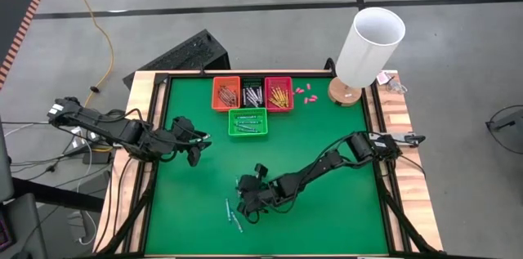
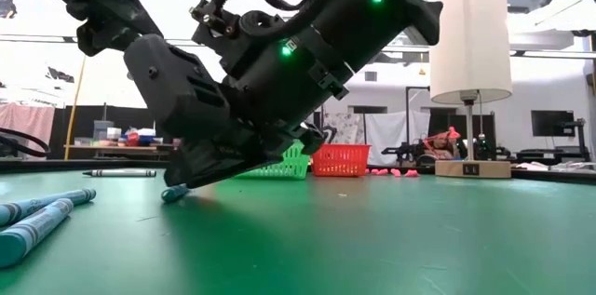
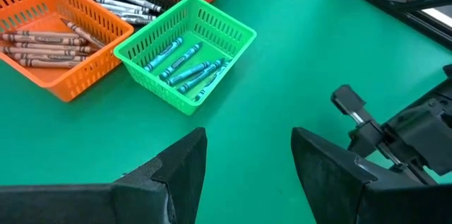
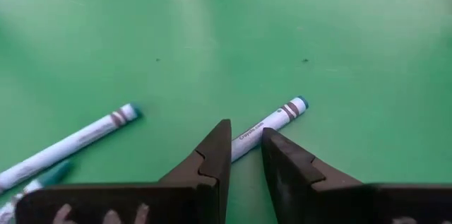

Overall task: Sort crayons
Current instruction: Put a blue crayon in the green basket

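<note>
Right gripper (image 4: 246, 155) is down at the green table (image 1: 327, 210) surface, toward the near edge and a bit left of centre, fingers (image 4: 212, 157) part open with one teal-tipped crayon (image 4: 272, 122) between them, not gripped; the crayon lies flat on the mat with its tip end sticking out past the fingertips. In the low view the same gripper (image 2: 200, 176) is tilted down onto the mat with a teal crayon end (image 2: 174, 193) showing just below it. Loose crayons (image 1: 231, 214) lie just beside this gripper on its left, toward the near edge; the right wrist view shows another one (image 4: 70, 144) next to the one between the fingers, apart from it, and a further teal tip (image 4: 53, 173) beyond. Left gripper (image 3: 248, 155) hovers over the left part of the table, fingers (image 3: 185, 159) part open, nothing between them, seen in the high view at (image 1: 194, 140). Four baskets sit near the far edge, centre: orange basket (image 3: 78, 83) with brownish-red crayons (image 3: 39, 44), black basket (image 1: 252, 80) with grey-white crayons (image 3: 131, 1), red basket (image 1: 279, 80) with orange-yellow crayons (image 1: 279, 96), and a green basket (image 3: 236, 33) in front of them with blue-teal crayons (image 3: 185, 65) inside. Tiny pink bits (image 1: 305, 94) lie just right of the red basket. A lamp (image 1: 369, 45) with white shade on a wooden base stands at the far right corner.
</note>
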